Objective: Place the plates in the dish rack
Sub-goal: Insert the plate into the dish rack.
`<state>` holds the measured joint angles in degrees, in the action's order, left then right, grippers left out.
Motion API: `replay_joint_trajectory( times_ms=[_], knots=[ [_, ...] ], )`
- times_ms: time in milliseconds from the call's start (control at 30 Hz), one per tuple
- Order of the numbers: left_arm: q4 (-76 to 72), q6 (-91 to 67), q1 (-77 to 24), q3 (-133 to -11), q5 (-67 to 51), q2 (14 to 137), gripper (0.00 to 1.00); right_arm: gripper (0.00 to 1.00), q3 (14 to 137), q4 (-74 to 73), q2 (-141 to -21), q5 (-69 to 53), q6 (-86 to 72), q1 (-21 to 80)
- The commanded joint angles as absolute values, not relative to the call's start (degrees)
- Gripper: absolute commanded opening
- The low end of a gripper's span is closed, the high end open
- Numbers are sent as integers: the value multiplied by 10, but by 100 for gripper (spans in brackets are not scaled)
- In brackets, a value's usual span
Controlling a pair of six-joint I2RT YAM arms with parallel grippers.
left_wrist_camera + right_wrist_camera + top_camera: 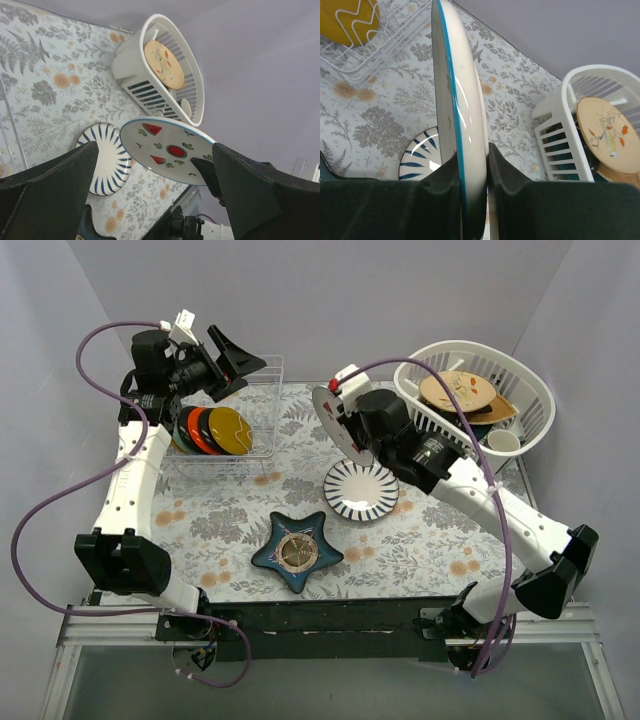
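Observation:
My right gripper (355, 440) (472, 175) is shut on the rim of a white plate with red triangles and a blue edge (328, 412) (460, 100) (167, 147). It holds the plate on edge in the air, right of the dish rack (245, 415) (380, 50). In the wire rack stand a teal-green plate (181, 433), an orange-red plate (202, 430) and a yellow plate (231, 430) (342, 17). Above the rack's back hangs my left gripper (245, 375) (157, 200), open wide and empty, facing the held plate. A white plate with dark blue stripes (361, 490) (107, 157) (422, 155) lies flat on the table.
A dark blue star-shaped dish (297, 552) lies near the table's front. The white slotted basket (520, 390) (130, 60) (560, 130) at the back right holds a tan painted plate (457, 391) (164, 64) (607, 132) and other dishes.

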<state>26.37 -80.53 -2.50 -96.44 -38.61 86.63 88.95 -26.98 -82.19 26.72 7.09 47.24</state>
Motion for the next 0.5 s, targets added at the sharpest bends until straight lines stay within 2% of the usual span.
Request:
replay_joint_trajectory(
  times_ms=[0,167,333,467],
  knots=[
    [250,-843,-27,-941,-433,839,98,1,836,-63,-745,425,180,523],
    [248,-855,-51,-918,-435,819,98,1,722,171,-733,523,311,578],
    [248,-876,-69,-913,-435,810,98,1,705,314,-772,538,383,584],
    [233,-912,-79,-911,-442,807,98,1,686,502,-817,546,529,591]
  ],
)
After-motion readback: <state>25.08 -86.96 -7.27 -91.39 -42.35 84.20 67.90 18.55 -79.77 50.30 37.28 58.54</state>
